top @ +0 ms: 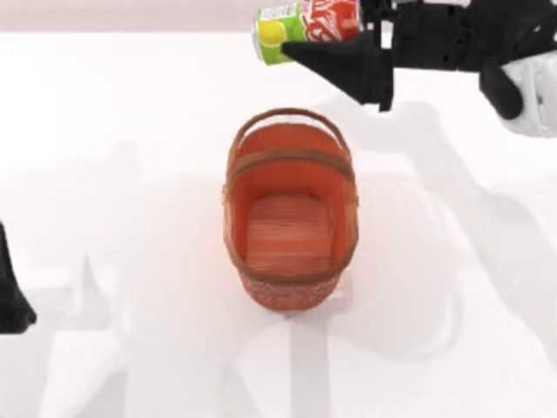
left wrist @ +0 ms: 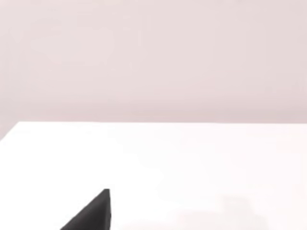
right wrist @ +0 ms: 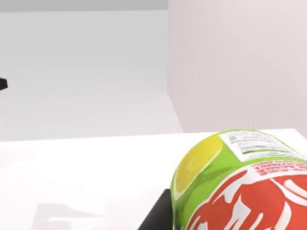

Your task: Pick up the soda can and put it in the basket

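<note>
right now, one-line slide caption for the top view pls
Right gripper holds the soda can sideways beyond the empty basket; left arm parked at the table's left edge.

I'm counting 1 soda can (top: 300, 28), red w/ a lime-green end. I'm seeing 1 basket (top: 290, 157), orange-red wicker w/ 1 arched brown handle. I'm seeing 1 white table (top: 104, 174) under everything. I'm counting 2 arms: my right arm (top: 487, 43) along the top edge of the top view, my left arm (top: 10, 300) just at the left edge. That's making 2 loose items total, no duplicates of either kind.
</note>
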